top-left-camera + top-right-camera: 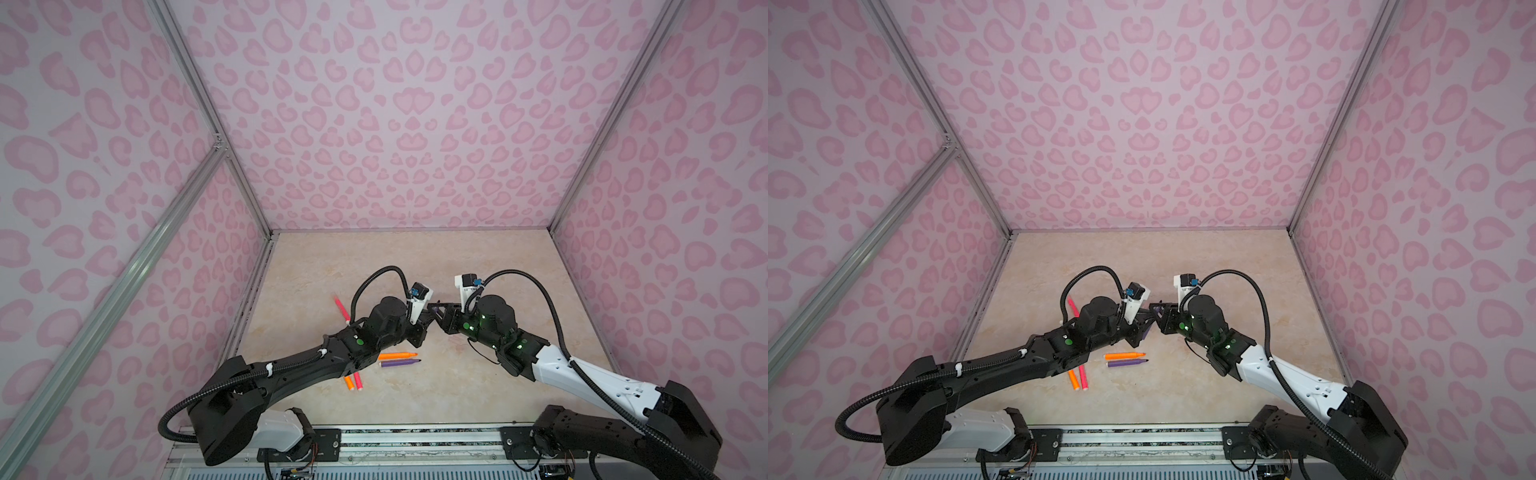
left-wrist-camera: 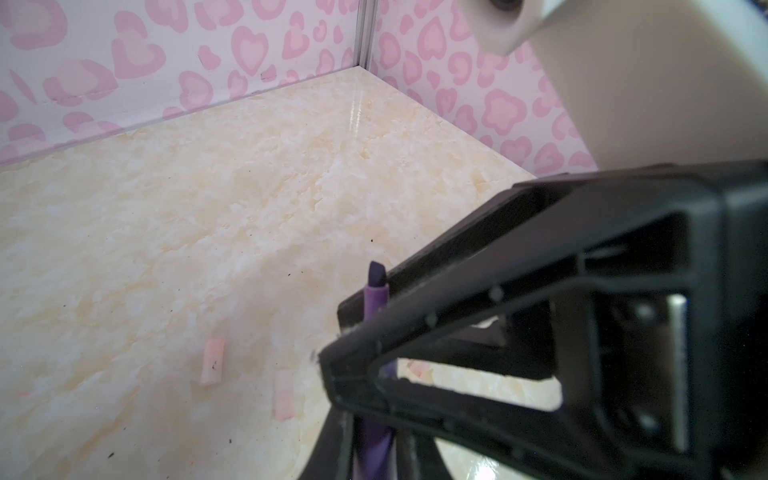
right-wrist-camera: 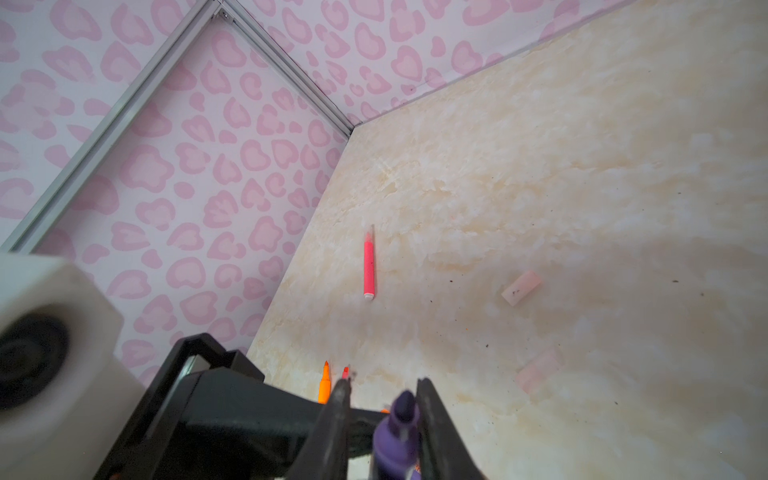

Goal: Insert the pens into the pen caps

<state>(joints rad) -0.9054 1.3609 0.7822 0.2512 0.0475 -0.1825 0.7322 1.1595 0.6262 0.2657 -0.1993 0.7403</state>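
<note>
My left gripper (image 2: 370,444) is shut on a purple pen (image 2: 376,291) and holds it above the table, tip pointing away. My right gripper (image 3: 382,392) meets it at mid-table (image 1: 434,308), its jaws either side of that pen's tip end (image 3: 401,419). One finger touches the pen and a gap shows at the other. Two pale pinkish flat patches (image 3: 521,287) (image 3: 538,370) lie on the table beyond. More pens lie loose: a pink one (image 1: 342,309), an orange one (image 1: 397,355), a purple one (image 1: 400,363), and an orange and pink pair (image 1: 352,381).
The marble-look table (image 1: 415,257) is walled on three sides by pink-patterned panels with aluminium posts (image 1: 232,166). The two arms meet near the middle, their cables arching over them. The arm bases stand on a rail (image 1: 415,440) at the front edge.
</note>
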